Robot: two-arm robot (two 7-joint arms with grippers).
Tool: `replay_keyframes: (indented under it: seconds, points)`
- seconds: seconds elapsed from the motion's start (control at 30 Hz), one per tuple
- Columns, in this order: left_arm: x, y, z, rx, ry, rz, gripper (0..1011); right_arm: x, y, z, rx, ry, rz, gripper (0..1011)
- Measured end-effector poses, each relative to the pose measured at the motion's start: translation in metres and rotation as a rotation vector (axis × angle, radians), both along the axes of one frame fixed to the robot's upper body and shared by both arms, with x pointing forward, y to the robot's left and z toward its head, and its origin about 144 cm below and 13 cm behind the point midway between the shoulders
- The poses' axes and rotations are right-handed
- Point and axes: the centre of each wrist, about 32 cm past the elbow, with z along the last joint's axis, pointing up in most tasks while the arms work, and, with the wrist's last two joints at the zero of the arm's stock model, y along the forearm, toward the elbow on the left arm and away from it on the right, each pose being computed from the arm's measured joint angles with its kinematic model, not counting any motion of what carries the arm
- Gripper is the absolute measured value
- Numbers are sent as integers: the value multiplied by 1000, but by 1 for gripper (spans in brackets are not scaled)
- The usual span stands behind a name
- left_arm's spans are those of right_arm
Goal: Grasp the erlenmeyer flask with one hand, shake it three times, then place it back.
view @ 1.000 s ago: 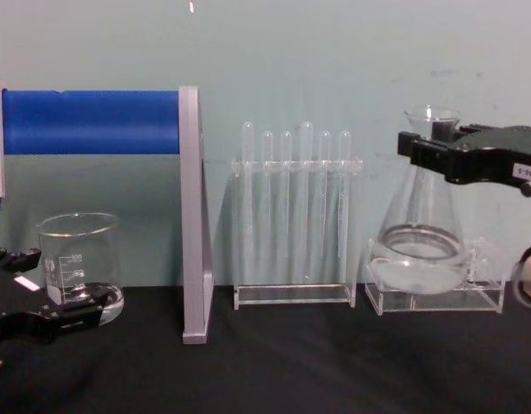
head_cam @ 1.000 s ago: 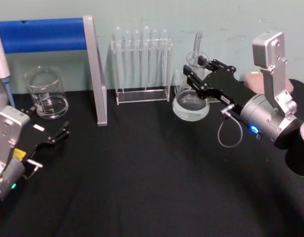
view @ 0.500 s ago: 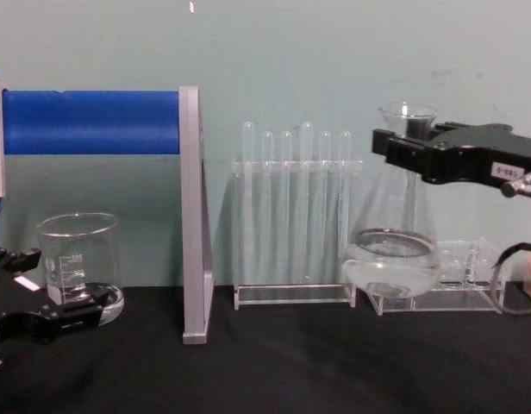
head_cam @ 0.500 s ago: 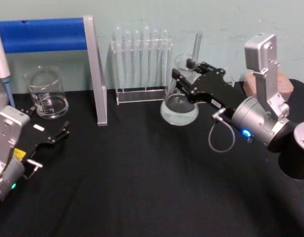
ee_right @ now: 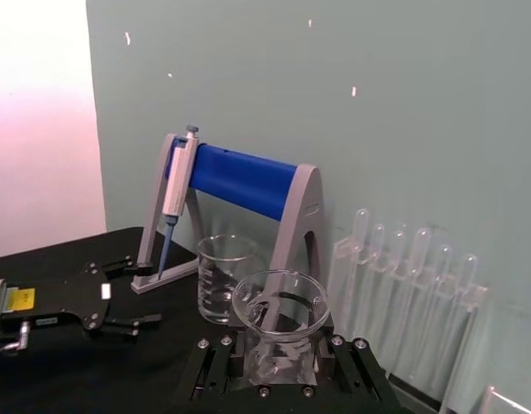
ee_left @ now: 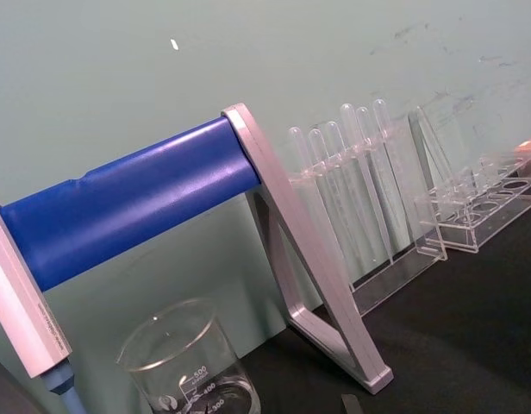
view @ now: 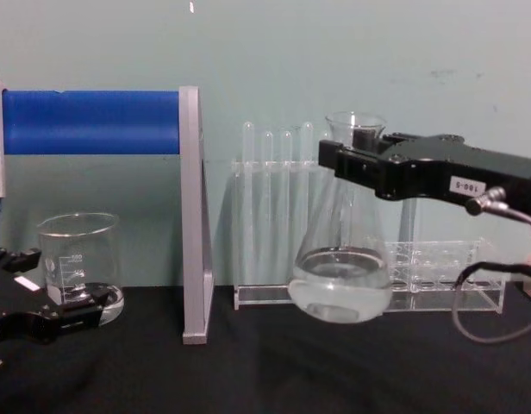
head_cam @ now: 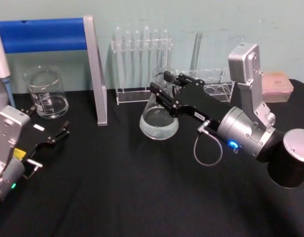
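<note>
The erlenmeyer flask (head_cam: 159,122) is clear glass with a little clear liquid in its wide base. It hangs slightly tilted above the black table, in front of the test tube rack. My right gripper (head_cam: 165,88) is shut on the flask's neck just under the flared rim. From the chest the flask (view: 339,280) shows at the middle, with the right gripper (view: 355,164) clamped across its neck. The right wrist view looks down on the flask rim (ee_right: 278,304) between the right gripper (ee_right: 278,352) jaws. My left gripper (head_cam: 56,132) rests open at the table's left, near the beaker.
A glass beaker (head_cam: 46,94) stands at the back left under a blue pipette stand (head_cam: 48,34). The test tube rack (head_cam: 142,64) is at the back centre, with a low clear rack (head_cam: 216,88) and a pink block (head_cam: 276,86) to its right.
My right gripper has carried the flask leftwards and nearer, from over the low clear rack to in front of the test tube rack. The left arm has not moved.
</note>
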Motion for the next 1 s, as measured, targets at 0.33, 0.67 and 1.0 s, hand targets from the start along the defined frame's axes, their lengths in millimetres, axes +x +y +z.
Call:
replay_keyframes:
  seconds: [0.33, 0.67, 1.0]
  points:
    - [0, 0, 0, 0, 0, 0, 1001, -1, 2, -21, -9, 30, 38, 449]
    - [0, 0, 0, 0, 0, 0, 1001, -2, 3, -42, -17, 61, 54, 449]
    - [0, 0, 0, 0, 0, 0, 1001, -3, 5, -58, -26, 96, 53, 449]
